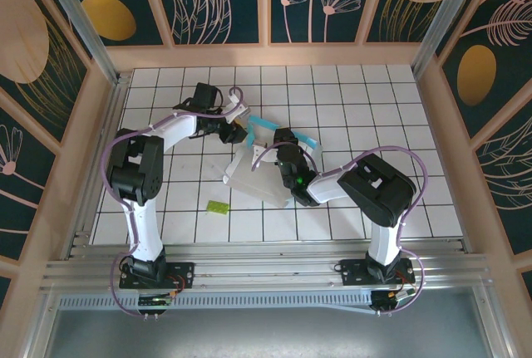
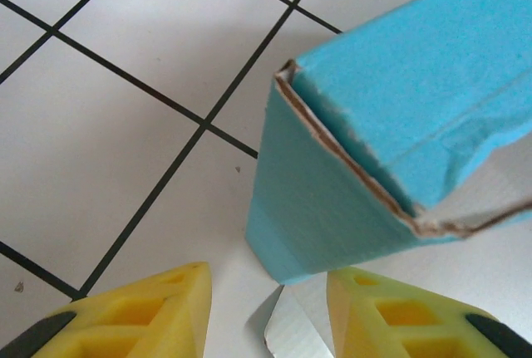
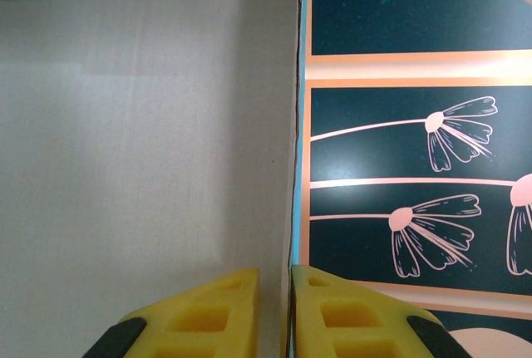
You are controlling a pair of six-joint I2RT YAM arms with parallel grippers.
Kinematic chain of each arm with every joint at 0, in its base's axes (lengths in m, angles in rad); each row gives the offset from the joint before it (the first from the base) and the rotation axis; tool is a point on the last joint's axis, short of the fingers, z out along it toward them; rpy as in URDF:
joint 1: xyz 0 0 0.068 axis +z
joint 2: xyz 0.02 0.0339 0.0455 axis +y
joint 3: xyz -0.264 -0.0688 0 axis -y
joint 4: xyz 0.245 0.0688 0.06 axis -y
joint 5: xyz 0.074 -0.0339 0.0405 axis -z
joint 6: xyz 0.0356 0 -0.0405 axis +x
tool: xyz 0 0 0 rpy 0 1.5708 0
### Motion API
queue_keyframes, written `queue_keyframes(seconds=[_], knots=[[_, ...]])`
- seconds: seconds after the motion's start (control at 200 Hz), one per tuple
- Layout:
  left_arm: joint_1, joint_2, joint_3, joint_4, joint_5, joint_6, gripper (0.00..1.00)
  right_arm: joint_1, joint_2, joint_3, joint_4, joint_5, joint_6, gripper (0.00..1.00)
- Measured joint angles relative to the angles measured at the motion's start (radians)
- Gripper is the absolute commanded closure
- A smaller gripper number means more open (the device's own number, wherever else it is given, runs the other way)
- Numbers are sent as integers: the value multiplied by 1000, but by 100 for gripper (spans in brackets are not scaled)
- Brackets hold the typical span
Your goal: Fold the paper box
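The paper box (image 1: 259,171) stands half raised in the middle of the tiled table, white inside and turquoise outside. In the left wrist view a turquoise corner of the paper box (image 2: 332,200) hangs just ahead of my left gripper (image 2: 268,279). Its yellow fingers (image 2: 150,316) stand apart with nothing pinched, and a white flap (image 2: 295,333) lies between them. From above, my left gripper (image 1: 239,135) is at the box's far-left edge. My right gripper (image 1: 274,144) reaches in from the right. It is shut (image 3: 275,272) on a thin wall of the paper box (image 3: 150,142).
A small lime-green piece (image 1: 218,207) lies on the tiles near the left arm. Wooden-framed patterned walls (image 1: 266,1) enclose the table on three sides. An aluminium rail (image 1: 266,271) runs along the near edge by the arm bases.
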Motion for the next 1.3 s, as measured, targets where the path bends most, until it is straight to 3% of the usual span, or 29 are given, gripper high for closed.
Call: queue_keyframes(seconds=[0.596, 1.116, 1.176, 1.246, 1.301], knots=[[-44, 15, -15, 132, -35, -153, 61, 1, 0, 0, -5, 11, 22, 83], [-55, 26, -15, 186, -84, -183, 97, 10, -1, 0, -6, 16, 22, 83], [-60, 26, -13, 188, -101, -185, 96, 13, -1, 0, -7, 19, 23, 83], [-71, 26, -10, 188, -129, -191, 81, 16, -1, 2, -8, 23, 26, 83], [-80, 26, -9, 190, -143, -203, 77, 19, -1, 4, -16, 22, 29, 83]])
